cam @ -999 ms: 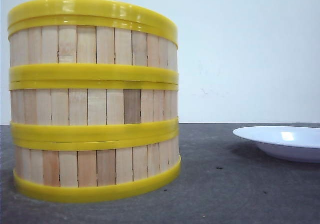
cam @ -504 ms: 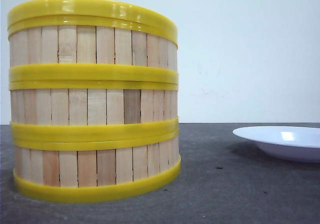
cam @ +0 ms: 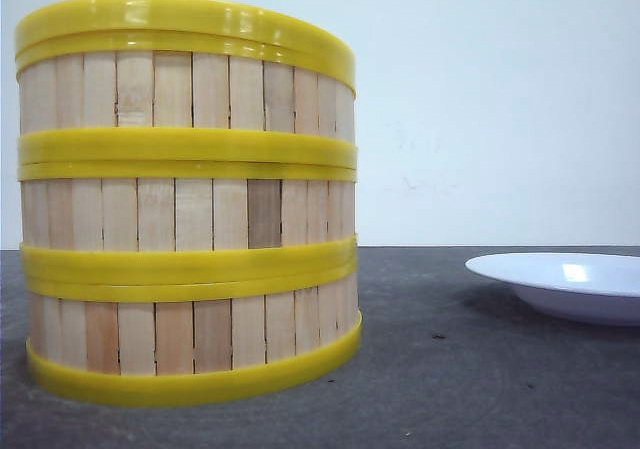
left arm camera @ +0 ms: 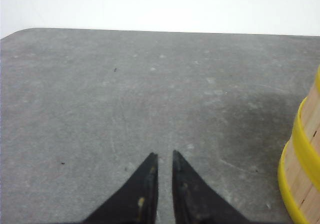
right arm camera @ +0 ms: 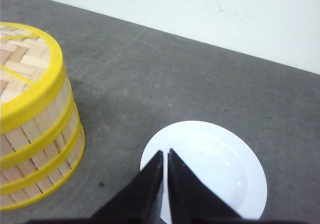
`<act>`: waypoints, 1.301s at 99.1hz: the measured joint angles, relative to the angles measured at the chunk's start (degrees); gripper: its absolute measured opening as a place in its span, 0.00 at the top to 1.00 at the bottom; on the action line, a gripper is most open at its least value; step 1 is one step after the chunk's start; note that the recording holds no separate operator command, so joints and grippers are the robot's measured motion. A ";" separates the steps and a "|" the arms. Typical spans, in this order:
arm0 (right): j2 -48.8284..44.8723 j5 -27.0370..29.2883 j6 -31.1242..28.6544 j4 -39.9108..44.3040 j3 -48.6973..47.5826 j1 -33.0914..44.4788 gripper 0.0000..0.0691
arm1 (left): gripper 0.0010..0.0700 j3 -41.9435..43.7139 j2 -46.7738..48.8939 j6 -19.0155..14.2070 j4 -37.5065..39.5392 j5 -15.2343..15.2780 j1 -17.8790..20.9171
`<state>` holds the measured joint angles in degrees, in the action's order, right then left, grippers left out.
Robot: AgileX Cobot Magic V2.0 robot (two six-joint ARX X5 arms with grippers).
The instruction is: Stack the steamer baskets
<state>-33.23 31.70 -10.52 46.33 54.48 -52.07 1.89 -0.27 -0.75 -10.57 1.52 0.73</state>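
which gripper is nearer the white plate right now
Right. The right gripper hangs just over the white plate, its shut tips above the rim. The left gripper is over bare table on the far side of the steamer baskets.

A bare test bench set up for robot trials, not a lived-in kitchen.

A dark grey, scuffed table [cam: 480, 389] with a rounded corner runs up to a plain white wall [cam: 500, 99] that carries only a few faint marks. The only kitchenware is a set of props: the steamer baskets [cam: 190, 199], slatted wood with yellow rims, stacked three high to the side of the right gripper [right arm camera: 165, 155], and a white plate [right arm camera: 220, 169] lying just under and ahead of its black tips. Ahead of the left gripper [left arm camera: 165, 156] there is only speckled tabletop, with the stack's edge off to one side.
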 joint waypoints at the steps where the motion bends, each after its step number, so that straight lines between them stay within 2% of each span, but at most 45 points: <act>1: 0.00 0.00 0.04 0.00 0.00 0.00 0.99 | 0.98 0.00 0.00 0.00 0.02 0.00 0.00; 15: 0.00 1.09 1.27 -0.26 0.00 0.57 0.99 | 0.98 -0.02 0.00 0.09 0.02 0.00 0.00; 32: 0.00 2.08 4.57 -1.09 0.00 6.97 0.99 | 0.98 0.00 0.00 0.11 0.00 0.02 0.00; 47: 1.01 -3.61 6.93 -2.08 0.00 16.70 0.99 | 0.98 0.00 0.00 0.11 0.02 0.02 0.00; 58: 3.08 -9.79 10.27 -7.48 -2.01 24.17 0.99 | 0.98 -0.02 0.00 0.11 0.02 0.02 0.00; 73: 6.99 -18.60 14.64 -16.41 -9.27 33.51 0.99 | 0.98 0.00 0.00 0.11 0.02 0.02 0.00; 84: 10.73 -22.71 15.69 -22.97 -16.59 39.41 0.99 | 0.98 0.00 0.00 0.11 0.02 0.02 0.00; 107: 19.10 -26.16 16.15 -33.03 -30.86 44.61 0.99 | 0.98 0.00 0.00 0.11 0.02 0.02 0.00; 129: 24.76 -26.21 13.75 -33.73 -40.11 48.35 0.99 | 0.98 -0.02 0.00 0.11 0.00 0.02 0.00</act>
<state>-8.47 5.50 3.22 12.60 14.37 -3.73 1.87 -0.27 -0.64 -10.57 1.54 0.73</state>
